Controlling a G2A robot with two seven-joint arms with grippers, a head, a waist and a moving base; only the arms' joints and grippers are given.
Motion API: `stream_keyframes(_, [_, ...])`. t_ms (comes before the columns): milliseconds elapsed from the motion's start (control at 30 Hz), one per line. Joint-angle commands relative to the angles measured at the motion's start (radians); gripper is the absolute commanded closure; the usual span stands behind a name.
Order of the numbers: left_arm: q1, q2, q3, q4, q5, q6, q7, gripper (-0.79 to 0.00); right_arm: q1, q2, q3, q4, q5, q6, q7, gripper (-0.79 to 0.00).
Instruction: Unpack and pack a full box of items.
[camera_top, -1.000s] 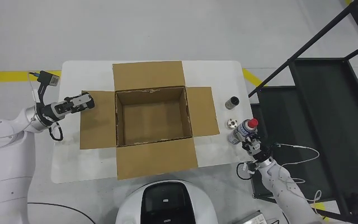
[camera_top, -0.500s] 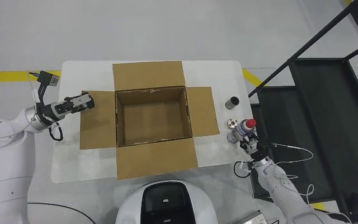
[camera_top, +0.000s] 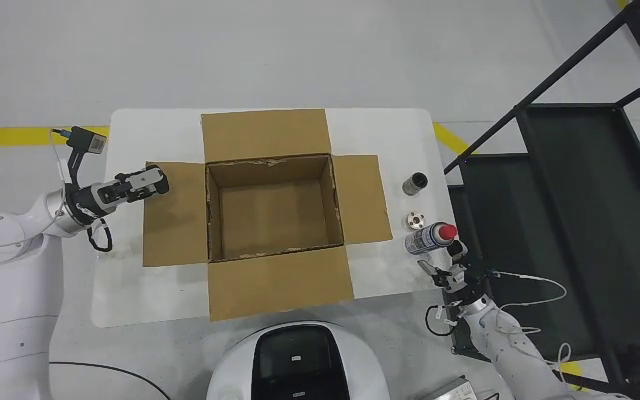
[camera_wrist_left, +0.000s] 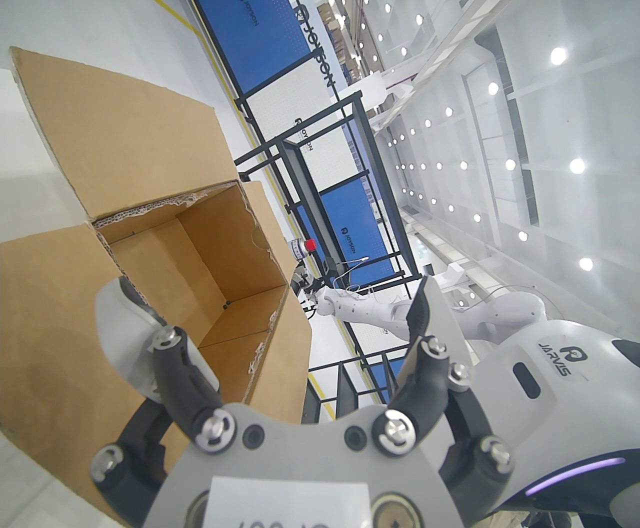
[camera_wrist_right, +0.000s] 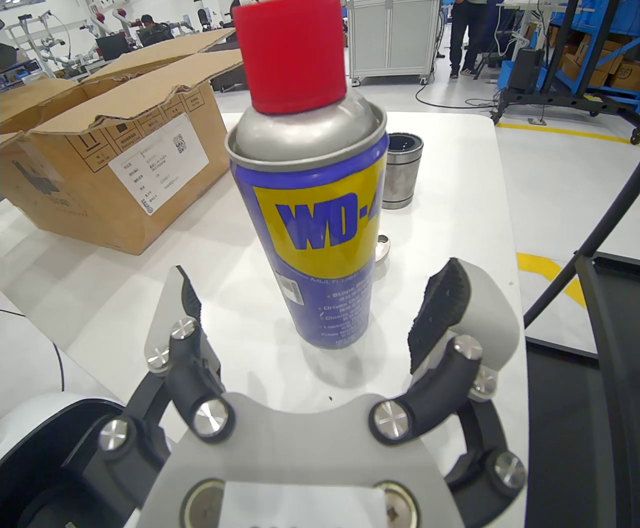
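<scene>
The spray can (camera_wrist_right: 310, 210) is seen upright on the table (camera_wrist_right: 450, 175), just ahead of the right gripper's (camera_wrist_right: 315, 282) spread fingers (camera_wrist_right: 440, 310), untouched; the left gripper (camera_wrist_left: 270, 300) is likewise spread.

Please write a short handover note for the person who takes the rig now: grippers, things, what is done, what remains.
Left gripper: open, holding nothing, over the box's left flap.
Right gripper: open, next to the spray can, not gripping it.
Box: open and empty, mid-table.
Spray can, metal cylinder and small metal part stand right of the box.
Done: unpacking, it seems.
Left: pack these three things back.
</scene>
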Motion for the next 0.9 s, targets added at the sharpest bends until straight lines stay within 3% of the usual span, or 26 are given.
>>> stream_keyframes(0, [0.000, 0.000, 0.000, 0.000, 0.000, 0.000, 0.000, -0.785, 0.007, 0.004, 0.004, 0.014, 0.004, -0.013, 0.017, -0.785])
stream_keyframes(500, [0.000, 0.000, 0.000, 0.000, 0.000, 0.000, 0.000, -0.785, 0.116, -0.012, -0.021, 0.030, 0.042, -0.023, 0.125, -0.785])
stream_keyframes(567, [0.000, 0.000, 0.000, 0.000, 0.000, 0.000, 0.000, -0.785, 0.121, -0.010, -0.025, 0.033, 0.028, -0.024, 0.133, -0.215])
stream_keyframes(600, [0.000, 0.000, 0.000, 0.000, 0.000, 0.000, 0.000, -0.785, 0.123, -0.009, -0.026, 0.034, 0.023, -0.023, 0.134, 0.000])
stream_keyframes(867, [0.000, 0.000, 0.000, 0.000, 0.000, 0.000, 0.000, -0.785, 0.107, -0.002, -0.030, 0.025, 0.018, -0.060, 0.085, 0.000])
